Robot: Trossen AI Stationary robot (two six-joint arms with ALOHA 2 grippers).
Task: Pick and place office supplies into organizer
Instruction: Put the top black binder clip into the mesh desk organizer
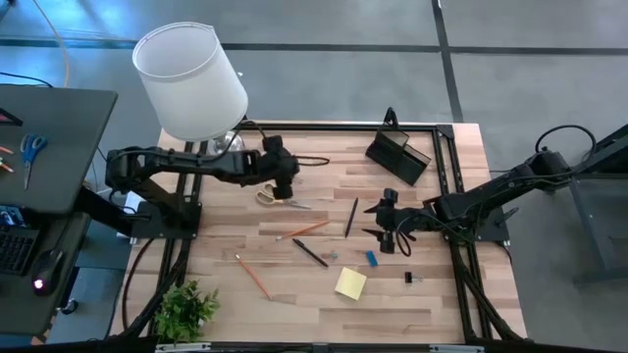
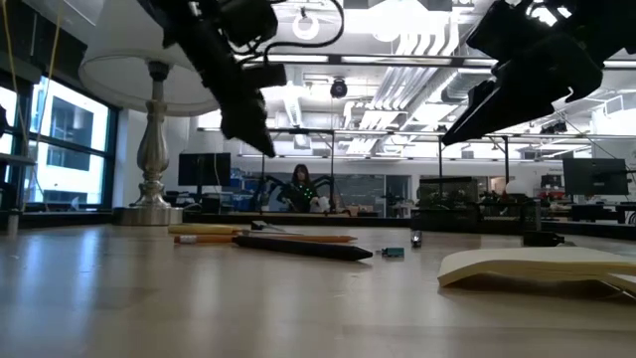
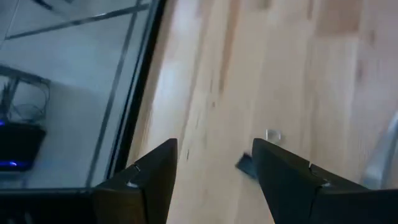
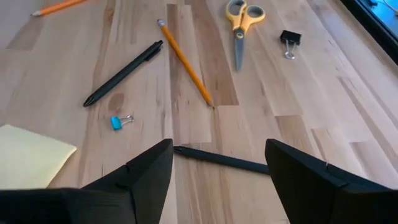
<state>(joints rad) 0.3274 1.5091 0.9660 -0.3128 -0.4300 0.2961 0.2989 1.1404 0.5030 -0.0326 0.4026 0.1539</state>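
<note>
Yellow-handled scissors (image 1: 267, 197) lie on the wooden table, and they also show in the right wrist view (image 4: 239, 18). A black binder clip (image 3: 245, 165) lies beside them. My left gripper (image 1: 286, 188) is open and empty above that clip, its fingers (image 3: 155, 171) raised off the table. My right gripper (image 1: 377, 223) is open and empty above a black pen (image 4: 221, 160), which lies across in front of its fingers. An orange pencil (image 4: 185, 62), a second black pen (image 4: 124, 71), a blue clip (image 4: 118, 121) and the yellow sticky pad (image 4: 25, 155) lie flat. The black organizer (image 1: 397, 155) sits near the far edge.
A white lamp (image 1: 191, 78) stands at the far left corner. A second orange pencil (image 1: 253, 277) and a small black clip (image 1: 408, 277) lie toward the near edge. A green plant (image 1: 184, 309) sits at the near left corner. A black frame (image 1: 446, 176) runs along the table's right side.
</note>
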